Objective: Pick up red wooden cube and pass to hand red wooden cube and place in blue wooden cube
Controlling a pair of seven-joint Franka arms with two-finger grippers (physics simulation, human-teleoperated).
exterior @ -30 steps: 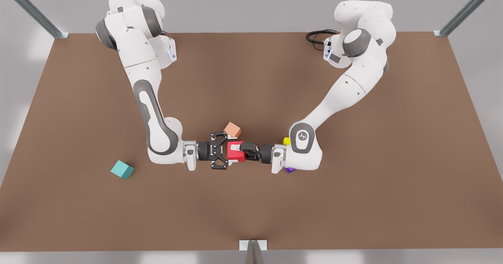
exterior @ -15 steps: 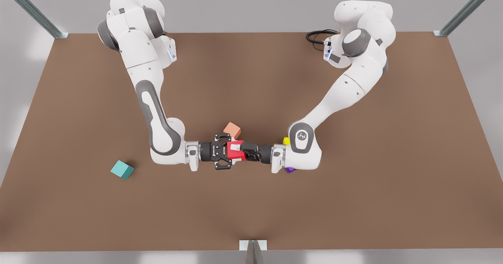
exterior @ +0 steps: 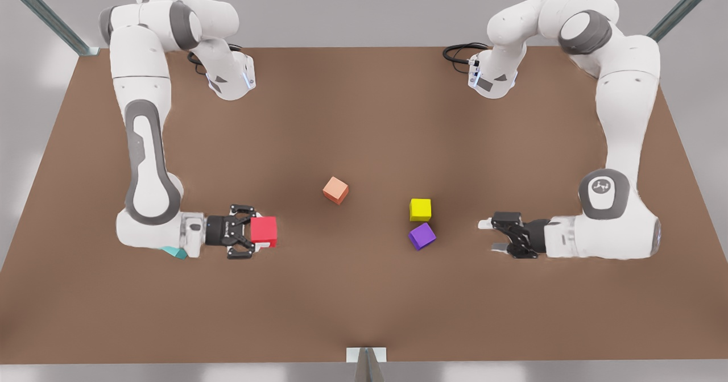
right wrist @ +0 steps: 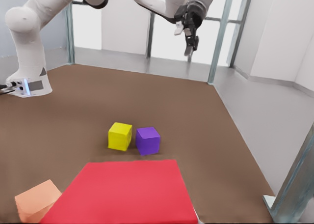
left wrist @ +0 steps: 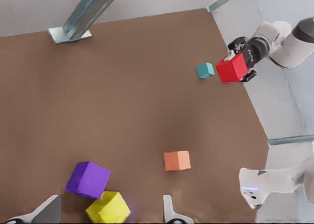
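Right gripper (exterior: 263, 232) has its jaws clamped on the red cube (exterior: 264, 229), held above the table some way from the teal cube (left wrist: 205, 70), not yet lined up for the drop. Left gripper (exterior: 493, 235) waits with jaws spread, empty, near the purple cube (exterior: 422, 236).

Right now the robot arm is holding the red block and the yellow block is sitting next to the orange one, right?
Not quite. The right end effector is holding the red block, but the yellow block sits next to the purple block, not the orange one, which stands apart on its own. The front view shows it. The left end effector waits open near the purple block.
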